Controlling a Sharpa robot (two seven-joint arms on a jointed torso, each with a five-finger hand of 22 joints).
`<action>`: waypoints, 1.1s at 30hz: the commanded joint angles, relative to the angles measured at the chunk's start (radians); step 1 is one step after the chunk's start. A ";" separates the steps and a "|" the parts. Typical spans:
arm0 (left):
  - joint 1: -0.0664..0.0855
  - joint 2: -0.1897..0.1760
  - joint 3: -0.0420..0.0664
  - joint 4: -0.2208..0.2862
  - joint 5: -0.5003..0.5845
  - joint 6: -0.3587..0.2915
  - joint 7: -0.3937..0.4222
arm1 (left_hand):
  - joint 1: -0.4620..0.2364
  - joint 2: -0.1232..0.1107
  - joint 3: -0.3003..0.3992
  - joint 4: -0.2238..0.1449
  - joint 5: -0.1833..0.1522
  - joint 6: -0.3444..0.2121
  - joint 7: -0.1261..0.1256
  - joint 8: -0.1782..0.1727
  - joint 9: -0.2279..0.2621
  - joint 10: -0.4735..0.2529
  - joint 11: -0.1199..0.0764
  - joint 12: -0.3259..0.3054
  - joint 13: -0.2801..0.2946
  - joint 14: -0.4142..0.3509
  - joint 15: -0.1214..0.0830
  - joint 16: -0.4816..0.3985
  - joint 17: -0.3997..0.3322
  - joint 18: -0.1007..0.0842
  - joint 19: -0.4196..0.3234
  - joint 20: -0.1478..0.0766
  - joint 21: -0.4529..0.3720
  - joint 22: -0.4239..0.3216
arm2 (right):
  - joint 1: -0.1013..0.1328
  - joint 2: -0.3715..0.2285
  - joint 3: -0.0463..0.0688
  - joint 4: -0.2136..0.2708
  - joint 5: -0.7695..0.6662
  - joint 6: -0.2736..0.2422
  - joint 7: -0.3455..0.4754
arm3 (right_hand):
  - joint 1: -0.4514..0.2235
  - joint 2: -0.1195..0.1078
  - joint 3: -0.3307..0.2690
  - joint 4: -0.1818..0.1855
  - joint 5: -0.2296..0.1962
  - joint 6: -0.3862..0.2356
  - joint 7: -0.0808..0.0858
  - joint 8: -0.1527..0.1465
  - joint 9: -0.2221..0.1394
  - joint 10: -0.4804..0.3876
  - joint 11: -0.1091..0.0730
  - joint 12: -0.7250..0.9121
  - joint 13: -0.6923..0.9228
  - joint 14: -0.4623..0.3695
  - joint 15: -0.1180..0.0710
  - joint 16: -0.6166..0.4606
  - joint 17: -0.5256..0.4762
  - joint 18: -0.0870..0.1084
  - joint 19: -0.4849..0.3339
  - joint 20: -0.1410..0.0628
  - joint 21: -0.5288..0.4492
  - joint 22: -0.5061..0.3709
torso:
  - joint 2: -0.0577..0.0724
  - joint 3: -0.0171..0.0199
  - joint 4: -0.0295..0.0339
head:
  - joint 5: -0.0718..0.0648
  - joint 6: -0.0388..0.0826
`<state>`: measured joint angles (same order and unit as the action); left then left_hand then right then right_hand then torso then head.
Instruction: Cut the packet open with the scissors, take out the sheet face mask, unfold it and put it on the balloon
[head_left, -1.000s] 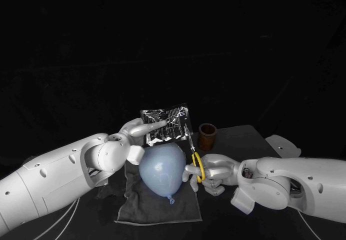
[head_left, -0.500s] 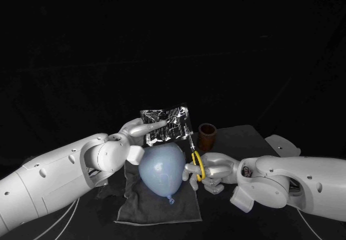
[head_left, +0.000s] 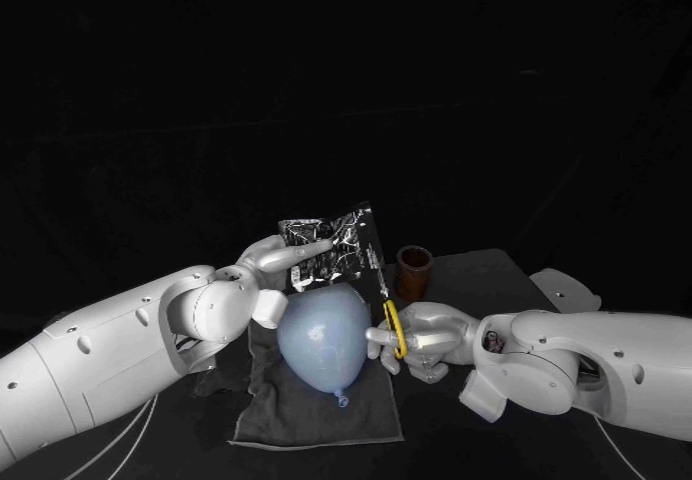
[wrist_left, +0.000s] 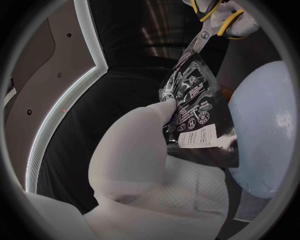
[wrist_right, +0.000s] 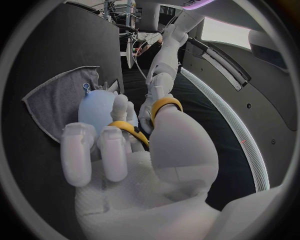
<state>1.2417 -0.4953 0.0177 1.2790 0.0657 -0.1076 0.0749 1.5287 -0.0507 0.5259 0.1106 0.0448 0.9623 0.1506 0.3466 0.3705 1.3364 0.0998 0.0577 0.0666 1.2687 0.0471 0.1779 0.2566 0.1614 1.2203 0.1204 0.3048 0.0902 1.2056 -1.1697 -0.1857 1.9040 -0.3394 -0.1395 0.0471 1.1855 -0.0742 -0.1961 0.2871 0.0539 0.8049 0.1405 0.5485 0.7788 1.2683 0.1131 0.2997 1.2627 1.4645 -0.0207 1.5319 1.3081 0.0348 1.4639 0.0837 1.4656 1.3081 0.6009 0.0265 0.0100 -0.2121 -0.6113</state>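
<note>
The packet (head_left: 335, 250) is pinched by the left hand (head_left: 278, 260), with the thumb and a finger closed on its left side. It is held upright, clear of the table and just above the balloon (head_left: 325, 335). In the left wrist view the left hand's fingers (wrist_left: 147, 145) are seen pressed against the printed face of the packet, near a white barcode label. The left arm is brought in low, with the hand turned upward.

The scissors (head_left: 389, 318) are gripped by the right hand (head_left: 428, 337). Its fingers are passed through the yellow loops, and the blades are pointed up to the packet's right edge. The right hand is set low, just beside the balloon.

The balloon is laid on a grey cloth (head_left: 310, 410), which is spread on the black table (head_left: 476, 270). A brown cup (head_left: 414, 272) is stood behind the scissors.
</note>
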 joint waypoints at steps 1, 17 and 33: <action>0.001 0.002 0.000 0.004 -0.002 0.025 0.002 | 0.003 0.011 0.005 -0.001 0.003 0.000 0.009 0.004 0.101 0.006 -0.011 0.006 0.001 -0.001 -0.006 -0.004 0.001 0.019 -0.004 0.003 -0.003 -0.001 | 0.001 0.001 0.002 0.001 -0.009 -0.016 0.027 | 0.013 0.032 -0.027 -0.001 -0.006 -0.146 -0.027 0.021 -0.019 0.200 -0.084 0.711 0.015 0.086 -0.016 0.006 0.166 -0.013 0.066 -0.012 0.010 0.233 | 0.000 0.0001 -0.0001 | -0.001 -0.001; 0.001 0.000 0.000 0.002 -0.005 0.028 0.002 | 0.003 0.011 0.005 -0.001 0.003 0.000 0.009 0.004 0.101 0.006 -0.011 0.006 0.001 -0.001 -0.006 -0.004 0.001 0.019 -0.004 0.003 -0.003 -0.001 | 0.001 -0.001 0.002 0.002 -0.010 -0.016 0.030 | 0.048 0.096 -0.123 -0.004 -0.005 0.012 -0.077 0.089 0.003 0.210 -0.126 0.728 0.033 0.090 -0.052 0.012 0.183 -0.018 0.075 -0.044 0.034 0.241 | 0.000 0.0001 0.0004 | -0.002 -0.001; 0.001 -0.002 0.000 0.001 -0.014 0.037 0.001 | 0.001 0.009 0.009 -0.002 0.003 0.000 0.009 0.003 0.106 0.006 -0.010 0.006 0.001 0.000 -0.006 -0.005 0.004 0.019 -0.003 0.003 -0.003 -0.002 | 0.003 -0.002 0.003 0.001 -0.019 -0.040 0.037 | 0.028 0.021 -0.127 0.006 -0.005 -0.224 0.007 -0.109 -0.049 -0.004 -0.050 0.025 -0.370 0.071 0.011 -0.026 0.092 -0.004 0.045 0.004 -0.029 0.220 | 0.000 0.0005 0.0006 | 0.001 0.001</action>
<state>1.2418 -0.4987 0.0178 1.2770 0.0631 -0.1008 0.0753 1.5298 -0.0497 0.5289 0.1073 0.0416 0.9625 0.1541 0.3476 0.3755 1.3365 0.0997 0.0602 0.0664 1.2687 0.0474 0.1779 0.2594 0.1690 1.2203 0.1204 0.3048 0.0891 1.2063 -1.1712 -0.1855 1.9058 -0.3469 -0.1663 0.0603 1.2144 -0.0318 -0.3331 0.2925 0.0540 0.7954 0.1039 0.4461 0.7317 1.2434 0.0876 0.3431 0.9040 1.4665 -0.0141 1.5119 1.3081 0.0288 1.4660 0.0831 1.4414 1.3081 0.6008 0.0268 0.0101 -0.2108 -0.6104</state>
